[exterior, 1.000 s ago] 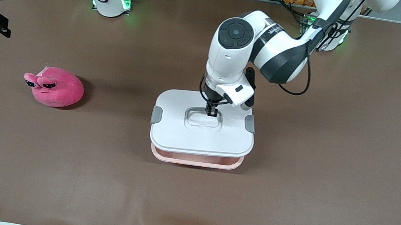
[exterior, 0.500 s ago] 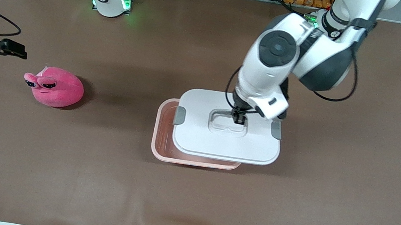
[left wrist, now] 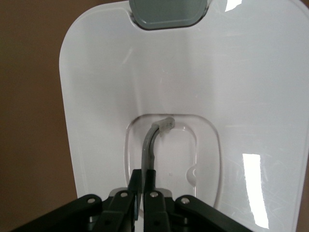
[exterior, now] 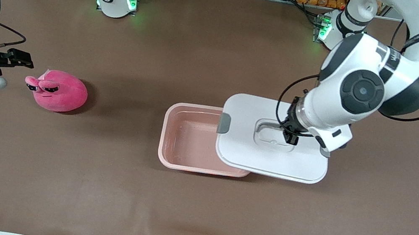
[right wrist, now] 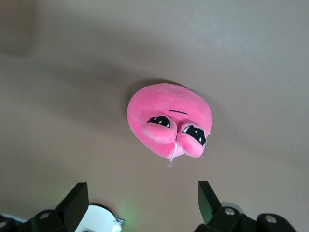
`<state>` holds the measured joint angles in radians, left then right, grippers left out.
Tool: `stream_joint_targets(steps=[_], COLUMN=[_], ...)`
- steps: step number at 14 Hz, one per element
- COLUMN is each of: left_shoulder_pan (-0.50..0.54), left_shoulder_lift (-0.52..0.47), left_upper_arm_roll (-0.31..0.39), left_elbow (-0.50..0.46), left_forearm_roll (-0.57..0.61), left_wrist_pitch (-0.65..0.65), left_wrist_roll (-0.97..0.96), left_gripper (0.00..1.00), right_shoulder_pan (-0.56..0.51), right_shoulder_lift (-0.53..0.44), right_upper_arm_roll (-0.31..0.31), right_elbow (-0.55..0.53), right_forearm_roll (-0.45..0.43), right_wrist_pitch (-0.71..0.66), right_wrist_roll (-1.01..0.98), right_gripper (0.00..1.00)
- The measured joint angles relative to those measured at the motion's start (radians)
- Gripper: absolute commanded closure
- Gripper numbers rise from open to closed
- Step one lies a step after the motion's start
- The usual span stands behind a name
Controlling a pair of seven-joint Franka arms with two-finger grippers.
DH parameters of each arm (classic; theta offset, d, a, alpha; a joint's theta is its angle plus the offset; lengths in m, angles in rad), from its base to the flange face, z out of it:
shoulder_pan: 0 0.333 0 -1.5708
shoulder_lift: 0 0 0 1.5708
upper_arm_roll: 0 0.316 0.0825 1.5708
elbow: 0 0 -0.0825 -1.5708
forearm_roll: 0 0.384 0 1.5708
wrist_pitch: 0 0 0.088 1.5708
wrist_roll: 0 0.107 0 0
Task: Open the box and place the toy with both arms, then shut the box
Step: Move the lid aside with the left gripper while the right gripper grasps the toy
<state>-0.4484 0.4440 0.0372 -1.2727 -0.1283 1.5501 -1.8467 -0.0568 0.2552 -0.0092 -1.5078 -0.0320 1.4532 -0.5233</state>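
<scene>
Left pincer [exterior: 290,136]: pressed together on the thin grey handle [left wrist: 150,145] in the lid's recess; we carry the lid [exterior: 274,139] in the air, partly over the box and partly over the worktop [exterior: 194,208] toward the left arm's end.
Right pincer [exterior: 2,68]: spread wide, hovering just beside the toy at the right arm's end.
Toy [exterior: 57,90]: on the worktop, well apart from the box. We judge it light, soft and squashy; we would close across its round body, not the eyes.
Toy facing: eyes toward the right arm's end; no clear long axis.
Box [exterior: 189,136]: open and empty, mid-worktop. We judge it light, stiff and smooth, so it may slide.
Lid: we judge it flat and rigid, prone to tilting on its handle.
Long axes: box and lid both run between the arms' ends.
</scene>
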Motion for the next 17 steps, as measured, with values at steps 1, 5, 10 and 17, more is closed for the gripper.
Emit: stream_joint_targets(steps=[1,5,10,17], left_shoulder_pan=[0.018,0.103,0.194,0.229], left_shoulder_lift=[0.0,0.0,-0.005,-0.136], left_upper_arm_roll=[0.001,0.005,0.006,0.006], left_elbow=[0.0,-0.005,-0.036,-0.217], left_forearm_roll=[0.0,0.0,0.021,0.068], left_wrist_pitch=[-0.025,-0.125,-0.142,-0.092], left_wrist_roll=[0.036,0.21,0.327,0.336], left_gripper=[1.0,1.0,1.0,1.0], right_shoulder_pan=[-0.001,-0.005,-0.006,-0.02], right_shoulder_lift=[0.005,0.032,0.045,0.045], right_upper_arm_roll=[-0.001,-0.003,-0.004,-0.006], right_elbow=[-0.005,-0.039,-0.127,-0.301], right_forearm_roll=[-0.001,-0.011,-0.017,-0.013], right_wrist_pitch=[0.001,0.035,0.145,0.379], right_wrist_roll=[-0.066,-0.282,-0.511,-0.854], right_gripper=[0.0,0.0,0.0,0.0])
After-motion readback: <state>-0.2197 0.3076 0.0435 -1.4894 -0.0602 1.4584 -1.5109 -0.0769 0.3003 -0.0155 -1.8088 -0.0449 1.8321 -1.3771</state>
